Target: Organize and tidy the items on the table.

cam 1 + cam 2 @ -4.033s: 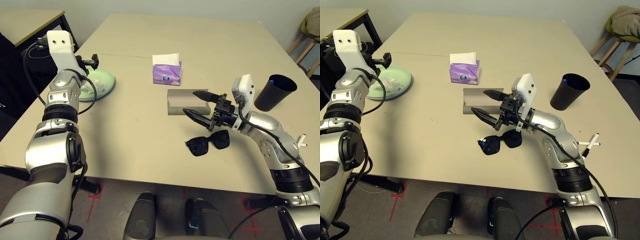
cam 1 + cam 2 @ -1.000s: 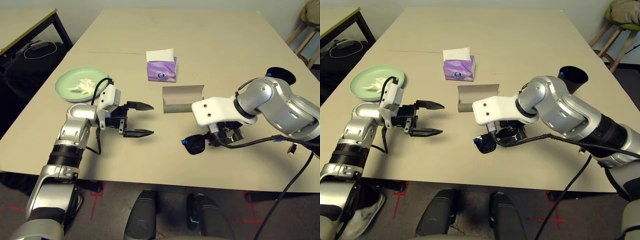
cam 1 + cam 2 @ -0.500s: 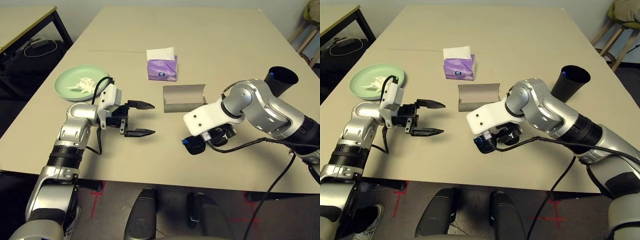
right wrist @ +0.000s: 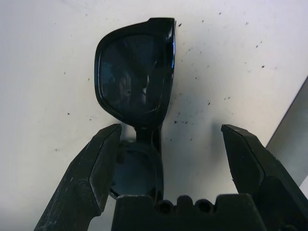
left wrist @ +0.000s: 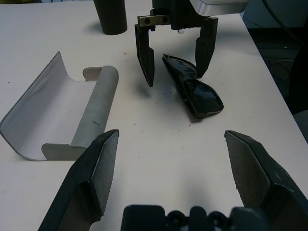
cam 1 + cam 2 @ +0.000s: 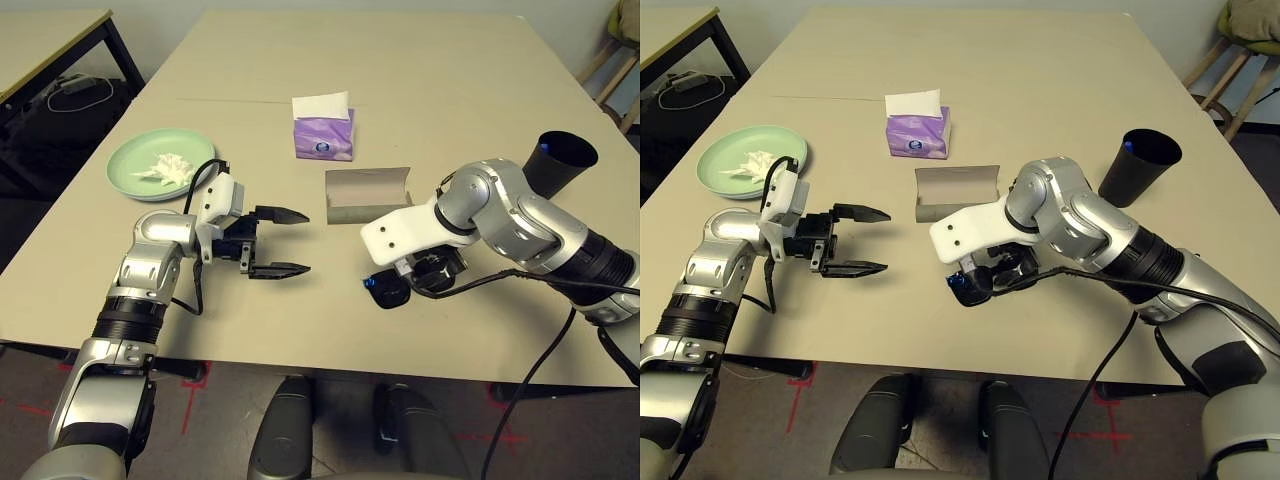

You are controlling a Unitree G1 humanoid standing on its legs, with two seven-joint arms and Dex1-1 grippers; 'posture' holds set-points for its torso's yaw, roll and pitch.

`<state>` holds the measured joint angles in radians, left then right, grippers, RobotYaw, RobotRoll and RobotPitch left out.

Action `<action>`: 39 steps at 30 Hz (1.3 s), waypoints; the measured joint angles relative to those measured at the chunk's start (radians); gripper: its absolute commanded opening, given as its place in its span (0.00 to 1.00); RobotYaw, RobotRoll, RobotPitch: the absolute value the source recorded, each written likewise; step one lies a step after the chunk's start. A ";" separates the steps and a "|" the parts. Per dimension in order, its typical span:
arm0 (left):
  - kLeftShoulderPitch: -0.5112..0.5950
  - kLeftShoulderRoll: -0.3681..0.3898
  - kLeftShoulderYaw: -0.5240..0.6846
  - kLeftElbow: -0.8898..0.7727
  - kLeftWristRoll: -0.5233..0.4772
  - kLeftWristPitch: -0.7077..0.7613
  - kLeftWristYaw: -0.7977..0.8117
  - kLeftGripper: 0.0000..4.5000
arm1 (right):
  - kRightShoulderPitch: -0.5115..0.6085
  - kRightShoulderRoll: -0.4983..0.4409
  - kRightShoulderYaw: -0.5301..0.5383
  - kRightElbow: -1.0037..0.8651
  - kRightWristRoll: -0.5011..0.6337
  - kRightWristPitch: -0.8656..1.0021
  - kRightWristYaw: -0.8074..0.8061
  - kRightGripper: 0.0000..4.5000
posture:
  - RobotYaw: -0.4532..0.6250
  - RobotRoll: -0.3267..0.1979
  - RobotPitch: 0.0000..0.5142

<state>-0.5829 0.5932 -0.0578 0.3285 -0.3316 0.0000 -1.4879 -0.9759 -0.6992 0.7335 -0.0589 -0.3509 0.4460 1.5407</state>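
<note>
Nearest you, the black sunglasses [image 4: 134,77] lie on the desk [image 6: 300,320], under your right gripper [image 4: 171,127], its fingers spread above them. Your left gripper [image 6: 310,242] has its fingers spread too, over bare desktop. Farther off lies the open grey glasses case [image 6: 367,196]; a white tissue [image 6: 170,169] sits on the green plate [image 6: 130,160] to the left, the black cup [image 6: 1135,170] stands right, and the purple tissue pack [image 6: 323,137] is beyond the case.

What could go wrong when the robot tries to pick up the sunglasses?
The right pincer is open over the sunglasses, which lie off to one side, so it might pinch just an edge and drop them. Its finger could also press on a dark lens and scratch it. The open glasses case is close by, so the arm might bump it.
</note>
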 measured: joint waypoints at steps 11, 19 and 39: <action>-0.002 -0.001 0.000 0.001 0.001 -0.008 0.009 0.99 | -0.020 0.017 -0.001 0.018 -0.040 0.036 0.022 1.00 | 0.68 0.62 0.30; -0.002 -0.001 -0.001 0.002 0.002 -0.011 0.012 0.99 | -0.020 0.039 -0.002 0.025 -0.046 0.048 0.032 1.00 | 0.69 0.62 0.31; -0.002 0.000 -0.001 0.001 0.002 -0.010 0.013 1.00 | -0.004 0.051 -0.001 0.048 -0.078 0.018 0.033 0.43 | 0.70 0.62 0.32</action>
<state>-0.5850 0.5930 -0.0584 0.3293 -0.3296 -0.0102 -1.4750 -0.9798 -0.6477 0.7320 -0.0110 -0.4284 0.4643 1.5741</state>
